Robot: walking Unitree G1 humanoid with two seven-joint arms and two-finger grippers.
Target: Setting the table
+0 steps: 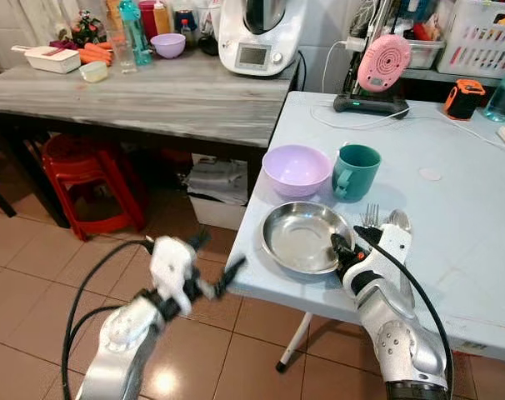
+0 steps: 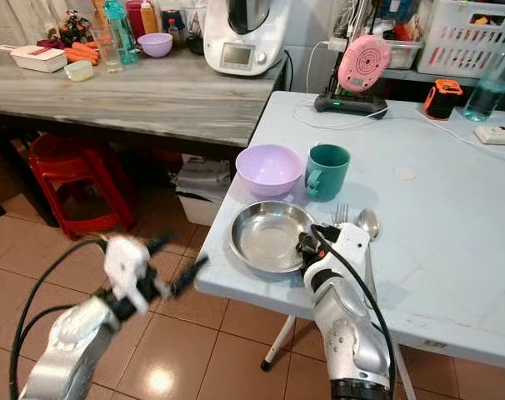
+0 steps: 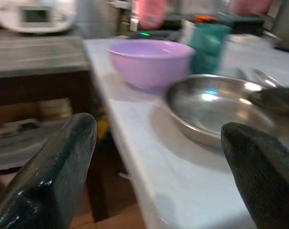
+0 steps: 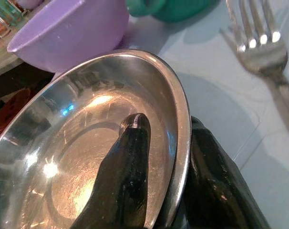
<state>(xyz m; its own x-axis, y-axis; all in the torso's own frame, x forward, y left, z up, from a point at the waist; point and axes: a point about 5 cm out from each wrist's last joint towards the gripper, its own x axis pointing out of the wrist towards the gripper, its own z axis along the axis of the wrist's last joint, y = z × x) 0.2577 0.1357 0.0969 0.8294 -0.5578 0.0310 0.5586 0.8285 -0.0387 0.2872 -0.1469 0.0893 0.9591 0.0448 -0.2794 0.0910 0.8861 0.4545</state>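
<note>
No lettering, brand or number is legible; the kitchen appliance's display [image 1: 252, 56] on the wooden table is too small to read.

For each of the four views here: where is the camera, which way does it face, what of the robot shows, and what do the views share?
Left eye: head, looking down at the table edge; both silver arms show.
Right eye: the same scene, shifted sideways.
Left wrist: off the table edge, facing the purple bowl between the open left hand.
Right wrist: along the right hand, shut on the steel plate rim, fork beyond.
Shared: plate, bowl, teal mug.
</note>
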